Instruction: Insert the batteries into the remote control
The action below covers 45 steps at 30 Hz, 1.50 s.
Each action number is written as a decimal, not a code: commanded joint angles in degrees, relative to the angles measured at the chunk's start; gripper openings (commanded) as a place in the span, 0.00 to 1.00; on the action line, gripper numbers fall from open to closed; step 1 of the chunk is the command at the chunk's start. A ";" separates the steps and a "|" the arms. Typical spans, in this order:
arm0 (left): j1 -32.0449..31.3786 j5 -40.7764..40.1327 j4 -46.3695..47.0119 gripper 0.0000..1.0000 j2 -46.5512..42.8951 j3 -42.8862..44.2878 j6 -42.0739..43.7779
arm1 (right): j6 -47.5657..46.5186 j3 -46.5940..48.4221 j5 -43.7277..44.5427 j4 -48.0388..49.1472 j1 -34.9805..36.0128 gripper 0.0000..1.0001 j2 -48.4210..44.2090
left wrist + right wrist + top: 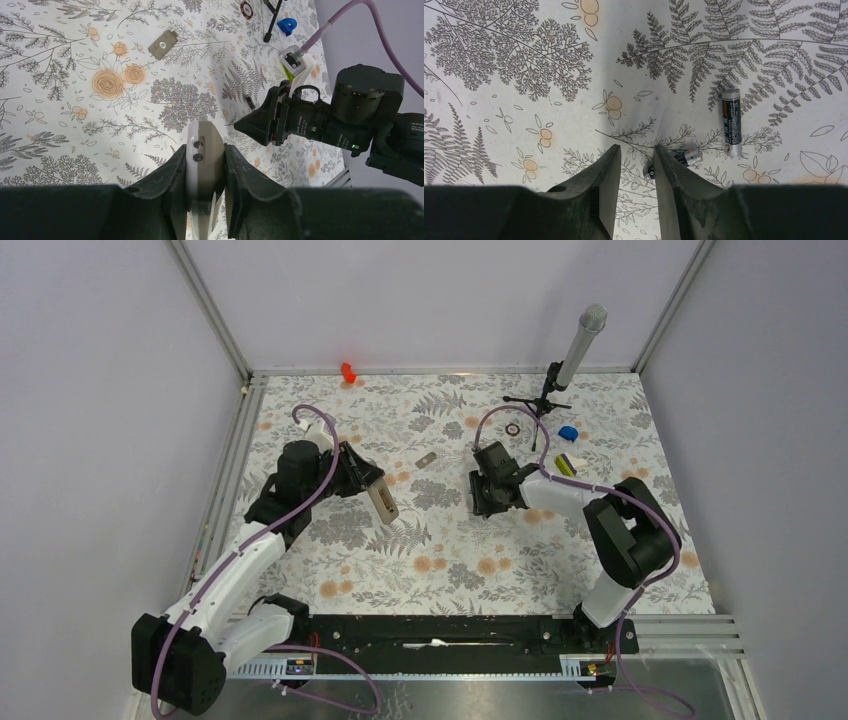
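My left gripper [206, 155] is shut on the white remote control [204, 150], gripping it by its long sides and holding it tilted above the table; it also shows in the top view [383, 502]. My right gripper [636, 150] hangs low over the table with its jaws a little apart and nothing between them. One battery [690, 157] lies on the table partly hidden behind the right fingertip [669, 165]. The second battery [730, 122] lies free to the right of it. In the top view the right gripper [488, 502] is right of the remote.
A small grey cover plate [426, 459] lies between the arms at the back. A microphone on a stand [580, 345], a dark ring [513, 429], a blue piece [568, 432] and a yellow-green bar [570, 464] stand back right. A red object [348, 371] is at the far edge.
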 commanded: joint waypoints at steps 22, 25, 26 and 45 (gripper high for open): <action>0.83 1.48 4.73 0.00 -1.10 0.26 -1.20 | 25.89 7.13 17.68 -15.74 0.47 0.39 0.45; 0.83 1.56 4.72 0.00 -1.03 0.21 -1.20 | 25.89 8.10 17.51 -15.71 0.52 0.39 2.46; 0.83 1.60 4.74 0.00 -1.09 0.21 -1.22 | 25.95 8.40 17.57 -15.95 0.58 0.39 3.09; 0.92 7.31 8.21 0.00 0.64 -0.13 -2.51 | 19.30 7.26 14.27 -11.13 2.08 0.08 1.67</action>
